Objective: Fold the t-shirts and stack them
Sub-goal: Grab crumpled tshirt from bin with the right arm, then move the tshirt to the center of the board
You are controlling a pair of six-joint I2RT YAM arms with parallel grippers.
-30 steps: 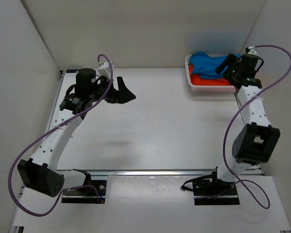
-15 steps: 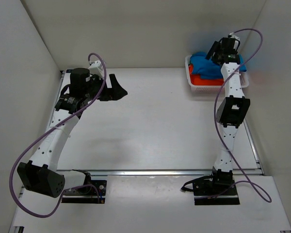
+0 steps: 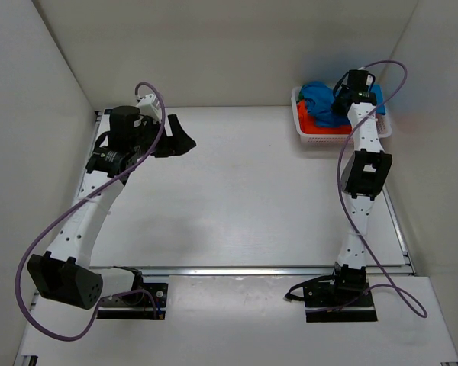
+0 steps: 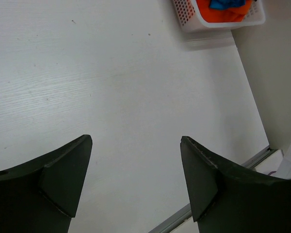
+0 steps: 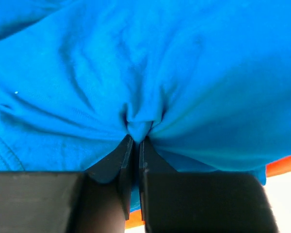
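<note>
The right jaws are pressed together on a pinched fold of the bright blue t-shirt (image 5: 150,63), a small ridge of the cloth being gathered just above their tips in the right wrist view. The left jaws are held wide apart with nothing between them, and only bare white tabletop (image 4: 111,97) is seen through the gap. The blue t-shirt is heaped on top in the white plastic mesh basket (image 3: 301,131), which is set at the far right corner of the tabletop, close to the right wall. An orange t-shirt (image 3: 320,126) is lodged beneath the blue one in the same basket, and a strip of it is shown along the near side of the pile. A bit of green cloth is also seen in the basket, at the left edge of the pile. The right arm (image 3: 362,171) is stretched from its base at the near edge straight out to the far side, its wrist being tipped down into the basket. The left arm (image 3: 88,213) is bent toward the far left of the tabletop, its wrist being raised above the surface and turned to the right, well apart from the basket. A purple cable (image 3: 145,91) is looped over the left wrist.
</note>
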